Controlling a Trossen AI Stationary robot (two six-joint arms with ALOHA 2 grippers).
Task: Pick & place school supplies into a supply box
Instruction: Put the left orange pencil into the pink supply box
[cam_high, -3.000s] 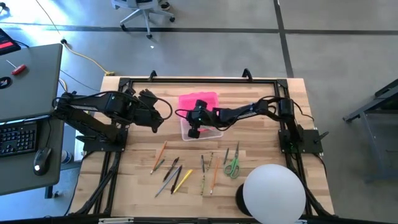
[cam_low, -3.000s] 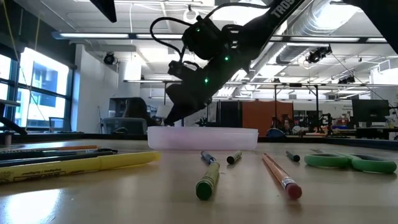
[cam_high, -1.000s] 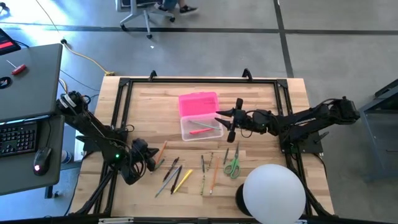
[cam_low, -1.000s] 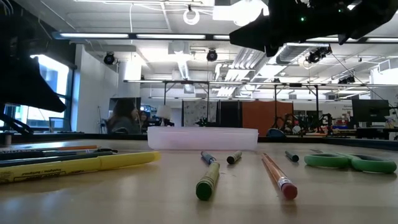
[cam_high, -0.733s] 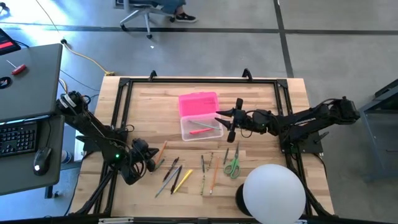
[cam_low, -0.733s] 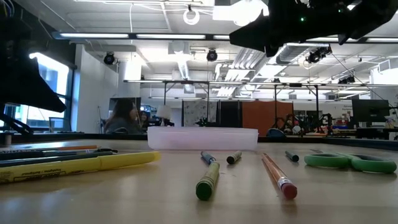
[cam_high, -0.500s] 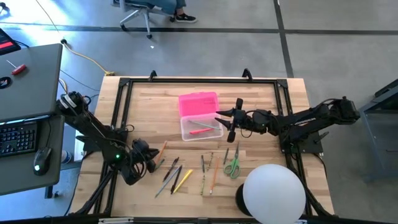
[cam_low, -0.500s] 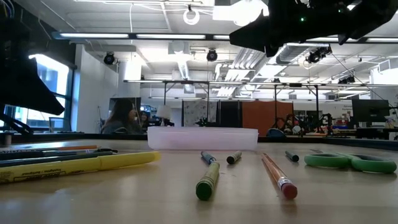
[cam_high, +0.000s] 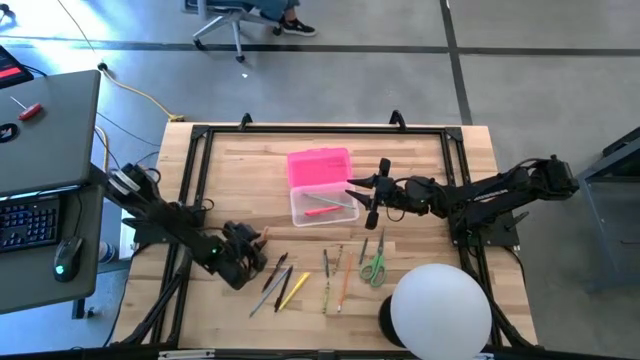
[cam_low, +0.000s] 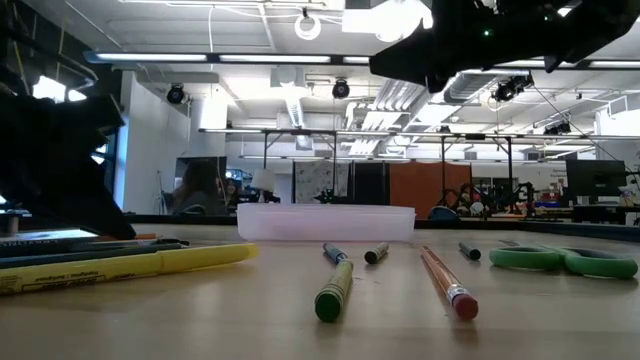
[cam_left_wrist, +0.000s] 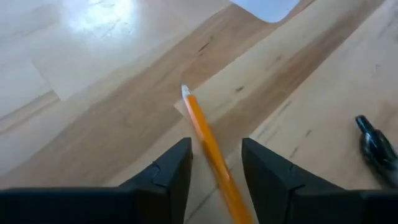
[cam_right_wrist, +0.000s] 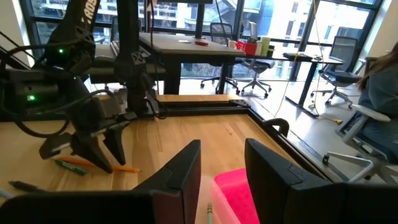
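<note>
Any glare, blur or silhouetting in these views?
Left wrist: glare on the table, far marker soft, pencil between the open left tool. Low: both arms backlit to black, near crayon blurred. Right wrist: bright windows behind; the right tool open.

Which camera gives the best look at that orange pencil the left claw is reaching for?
The left wrist view: the thin orange pencil lies between the left gripper's open fingers. The high view shows a sliver beside that gripper; in the right wrist view it is small.

One box (cam_high: 300, 216), one lid (cam_high: 318, 166), one pen (cam_high: 321, 210) and one pencil inside, one scissors (cam_high: 374, 268), one dome (cam_high: 440, 310); about ten pens and pencils (cam_high: 345, 285) on the table (cam_high: 430, 160).
</note>
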